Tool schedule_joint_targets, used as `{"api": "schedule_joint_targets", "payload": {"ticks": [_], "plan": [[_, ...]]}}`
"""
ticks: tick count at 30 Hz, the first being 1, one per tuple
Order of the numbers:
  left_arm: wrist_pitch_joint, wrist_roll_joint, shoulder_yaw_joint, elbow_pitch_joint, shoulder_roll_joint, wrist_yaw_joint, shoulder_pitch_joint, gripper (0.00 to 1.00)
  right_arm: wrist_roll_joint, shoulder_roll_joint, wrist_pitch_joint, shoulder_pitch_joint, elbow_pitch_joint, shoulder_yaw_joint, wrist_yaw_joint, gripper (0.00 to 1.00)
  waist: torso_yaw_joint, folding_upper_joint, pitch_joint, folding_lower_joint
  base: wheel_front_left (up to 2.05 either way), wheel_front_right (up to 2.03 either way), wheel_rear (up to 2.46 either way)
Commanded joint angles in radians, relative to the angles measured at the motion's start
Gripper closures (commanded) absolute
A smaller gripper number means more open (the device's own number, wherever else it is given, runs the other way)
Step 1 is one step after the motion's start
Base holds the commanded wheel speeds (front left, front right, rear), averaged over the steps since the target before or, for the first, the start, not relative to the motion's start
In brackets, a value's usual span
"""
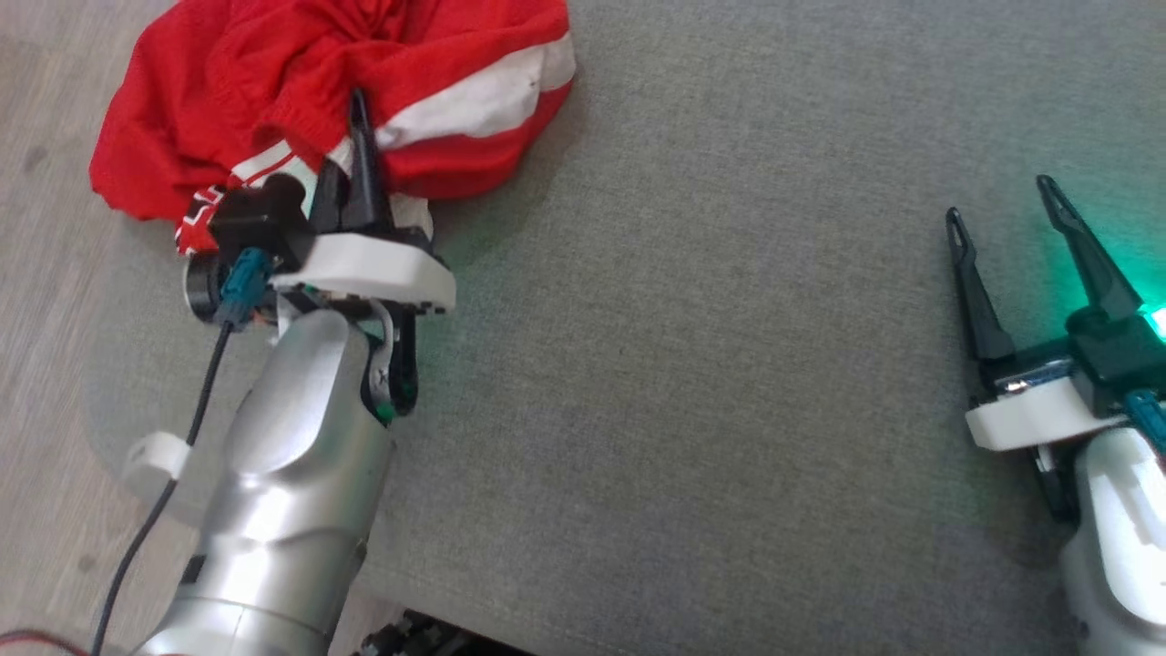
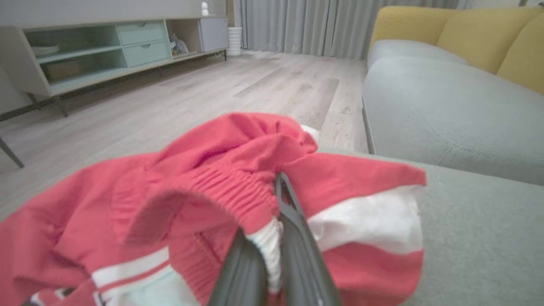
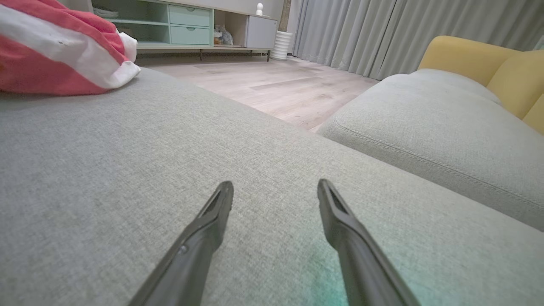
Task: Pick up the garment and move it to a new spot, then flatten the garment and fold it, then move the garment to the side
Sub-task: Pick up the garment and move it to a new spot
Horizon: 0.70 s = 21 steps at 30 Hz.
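Crumpled red cloth garment with white stripes [image 1: 301, 82] lies at the far left corner of the grey woven cushion [image 1: 729, 364], the left gripper [image 1: 351, 128] clamped on its ribbed band [image 2: 238, 191], the right gripper [image 1: 1000, 198] spread apart near the right edge. Such a thin fold may slip out in lifting, I think. Left wrist view shows the band squeezed between the fingers [image 2: 297, 229]; head view hides this.

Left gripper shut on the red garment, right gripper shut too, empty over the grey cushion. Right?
Not quite. The right gripper is open, its fingers spread apart and empty over the grey cushion, as the right wrist view shows. The left gripper is shut on the red garment.
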Motion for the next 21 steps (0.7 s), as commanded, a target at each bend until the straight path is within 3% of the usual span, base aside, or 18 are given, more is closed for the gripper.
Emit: {"api": "schedule_joint_targets", "payload": {"ticks": [1,5,12,13,21], "plan": [[-0.005,0.030,0.042,-0.059,0.030,-0.012,-0.032,1.00,0.002,0.002,0.011,0.015,0.060,0.014,-0.001,0.00,-0.018,0.0000,-0.026,0.0000,0.00,0.00,0.00],[-0.005,0.104,0.065,-0.141,0.048,-0.050,-0.041,1.00,0.013,0.049,0.011,0.011,0.079,0.031,-0.001,0.00,-0.068,0.0000,-0.100,0.0000,0.00,0.00,0.00],[-0.001,0.185,0.058,-0.233,0.133,-0.117,-0.102,1.00,0.042,0.145,0.011,0.015,0.094,0.056,-0.001,0.00,-0.234,0.0000,-0.261,0.0000,0.00,0.00,0.00],[-0.001,0.185,0.058,-0.233,0.133,-0.117,-0.102,1.00,0.042,0.145,0.011,0.015,0.094,0.056,-0.001,0.00,-0.234,0.0000,-0.261,0.0000,0.00,0.00,0.00],[0.141,0.201,0.016,-0.316,0.206,-0.176,-0.226,1.00,0.083,0.179,0.011,0.076,0.064,0.034,-0.001,0.00,-0.474,0.0000,-0.403,0.0000,0.00,0.00,0.00]]}}
